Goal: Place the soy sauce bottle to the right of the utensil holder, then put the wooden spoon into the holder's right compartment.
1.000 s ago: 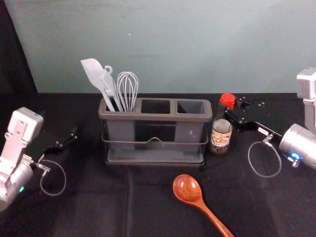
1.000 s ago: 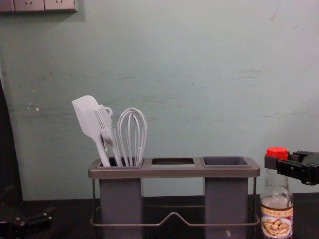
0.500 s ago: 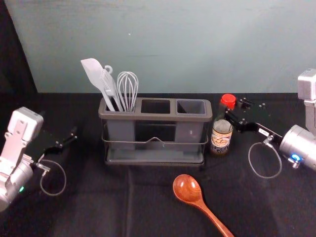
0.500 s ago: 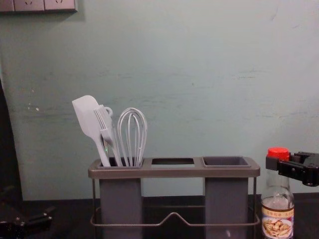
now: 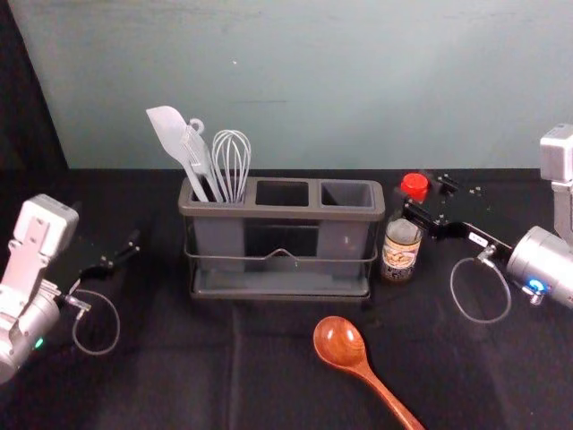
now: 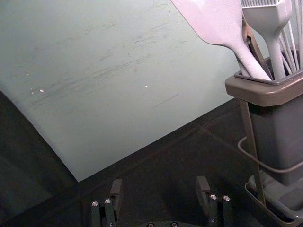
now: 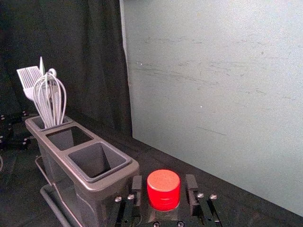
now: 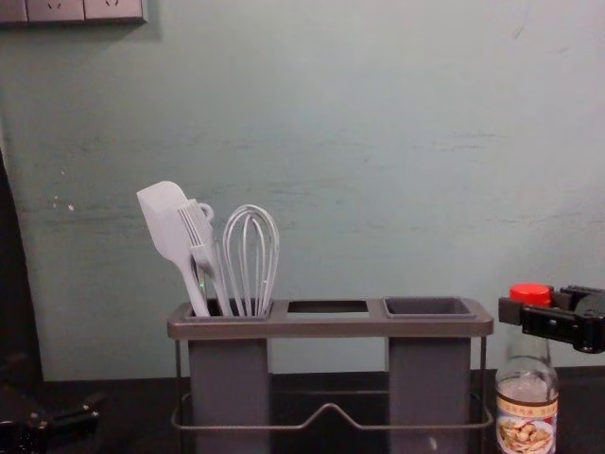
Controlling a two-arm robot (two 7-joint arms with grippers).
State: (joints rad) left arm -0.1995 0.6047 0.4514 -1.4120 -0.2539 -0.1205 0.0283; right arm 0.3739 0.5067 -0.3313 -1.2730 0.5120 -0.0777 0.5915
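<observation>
The soy sauce bottle [image 5: 400, 245] stands upright just right of the utensil holder [image 5: 282, 212], its red cap [image 7: 164, 189] up. My right gripper [image 5: 415, 194] is at the bottle's neck and cap. In the right wrist view the right gripper [image 7: 164, 185] is open, with a gap between the cap and each finger. The wooden spoon [image 5: 340, 342] lies in front of the holder, bowl toward it, handle slanting to the near right. My left gripper [image 5: 125, 254] stays parked left of the holder; in the left wrist view the left gripper [image 6: 159, 187] is open and holds nothing.
A spatula [image 8: 170, 232], a brush [image 8: 200, 238] and a whisk [image 8: 250, 260] stand in the holder's left compartment. The middle and right compartments [image 5: 347, 193] hold nothing visible. Behind the dark table rises a pale wall [image 5: 313, 90].
My right gripper's fingers have opened around the cap. The cap sits slightly lower and further right in the chest view. The left arm and the spoon have not moved.
</observation>
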